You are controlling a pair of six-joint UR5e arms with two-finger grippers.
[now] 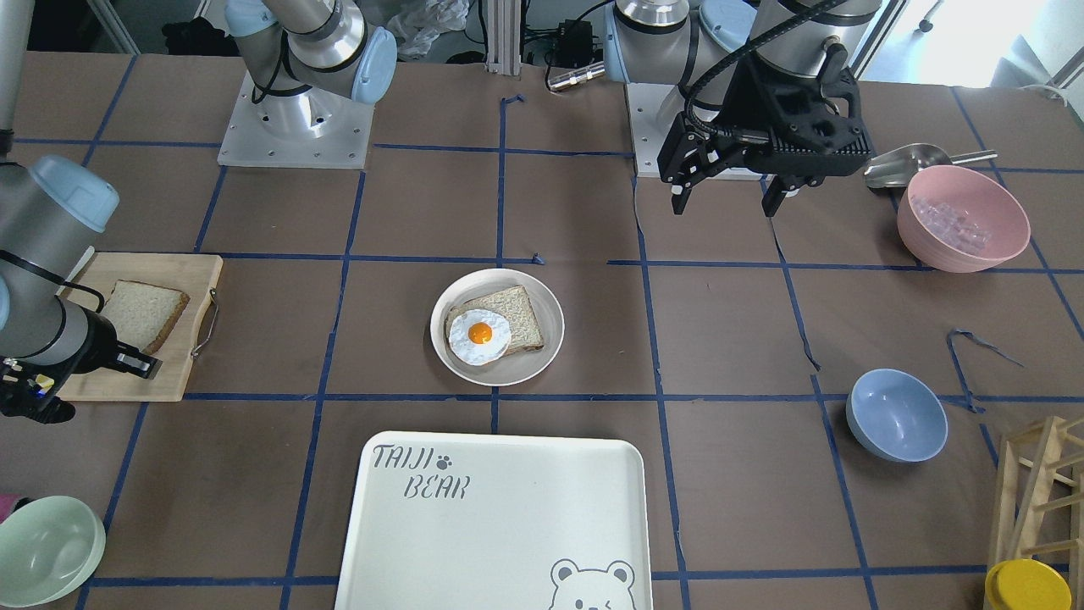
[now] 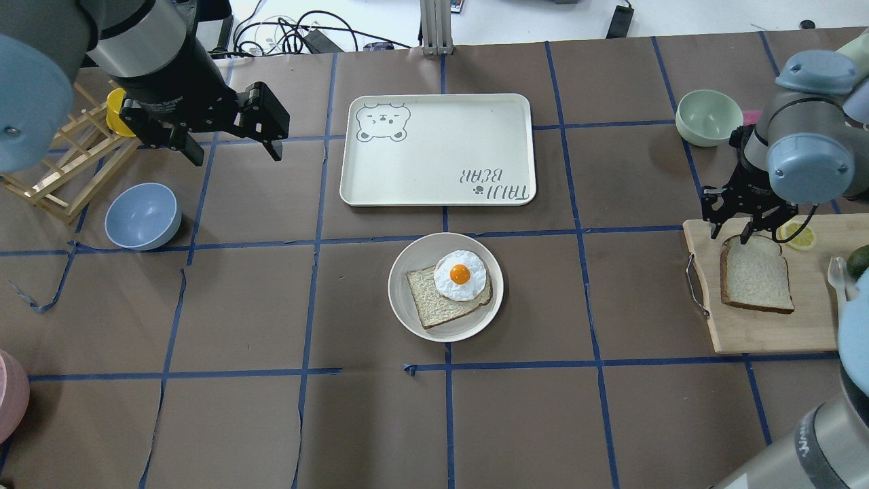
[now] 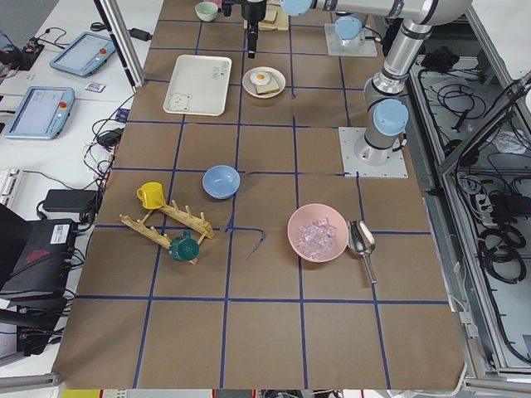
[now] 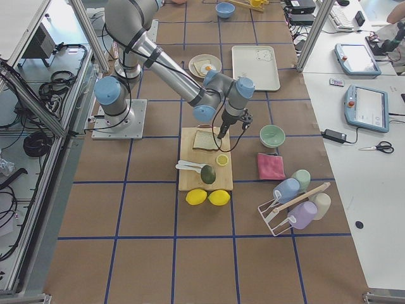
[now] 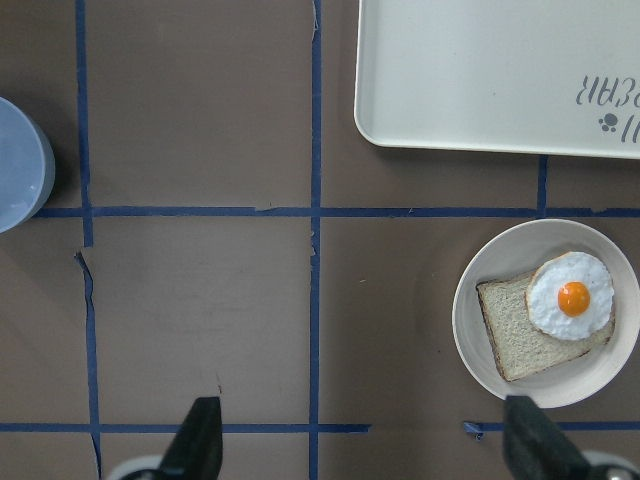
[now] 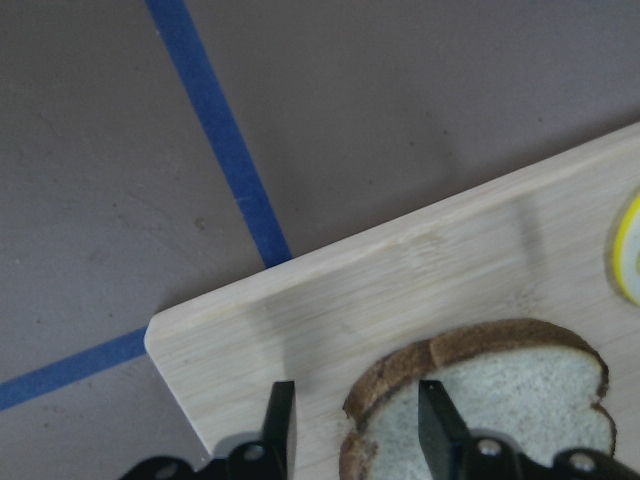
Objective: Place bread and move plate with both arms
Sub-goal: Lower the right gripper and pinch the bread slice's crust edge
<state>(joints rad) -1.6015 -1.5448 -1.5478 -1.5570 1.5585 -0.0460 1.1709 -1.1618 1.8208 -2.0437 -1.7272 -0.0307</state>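
Note:
The bread (image 2: 755,275) lies flat on a wooden cutting board (image 2: 767,329) at the table's right end; it also shows in the front view (image 1: 144,313). My right gripper (image 2: 730,234) is open and low over the slice's rounded top edge. In the right wrist view (image 6: 355,430) one finger stands over the board and the other over the crust of the bread (image 6: 500,400). The plate (image 2: 399,272) sits mid-table and holds a browner toast with a fried egg (image 2: 460,275). My left gripper (image 2: 234,153) is open and empty, hovering high to the plate's far left.
A white "TAIJI BEAR" tray (image 2: 438,149) lies just beyond the plate. A blue bowl (image 2: 142,216) and a wooden rack (image 2: 61,176) are at the left, a green bowl (image 2: 709,117) at the right. A lemon slice (image 2: 798,234) lies on the board beside the bread.

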